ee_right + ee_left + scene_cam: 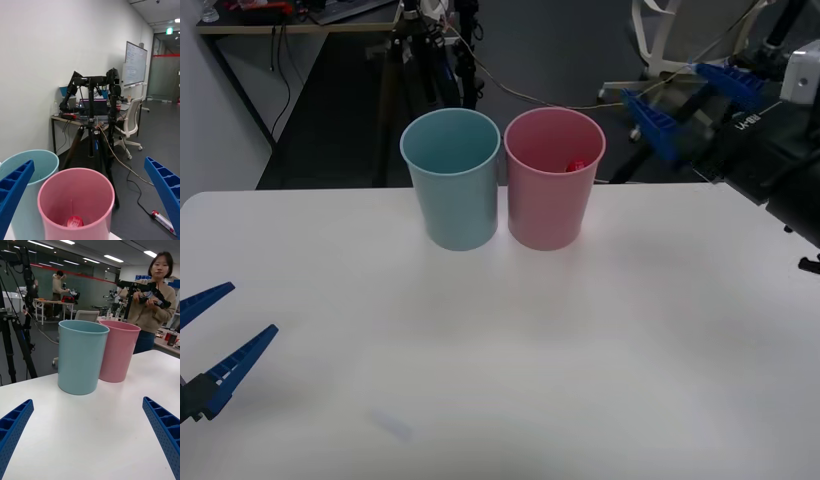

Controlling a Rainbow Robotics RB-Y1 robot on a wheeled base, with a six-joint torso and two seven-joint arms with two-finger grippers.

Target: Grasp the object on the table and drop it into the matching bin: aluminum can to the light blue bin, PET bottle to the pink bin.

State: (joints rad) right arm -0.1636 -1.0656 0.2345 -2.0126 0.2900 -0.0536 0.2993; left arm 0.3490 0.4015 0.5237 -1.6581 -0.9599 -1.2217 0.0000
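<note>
Since the red-capped clear plastic bottle (75,221) lies inside the round pink plastic bin (554,180) beside the light blue plastic bin (452,178), with the right claw (685,100) spread above and the left claw (220,335) spread over the white worktop (580,350), the task appears complete.

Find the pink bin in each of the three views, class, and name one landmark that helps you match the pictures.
Front view: the pink bin stands upright at the table's far middle, a red cap inside.
Right wrist view: seen from above, between the right gripper's open fingers, red cap at its bottom.
Left wrist view: its side shows behind the blue one.
Shared landmark: the light blue bin beside it.
</note>
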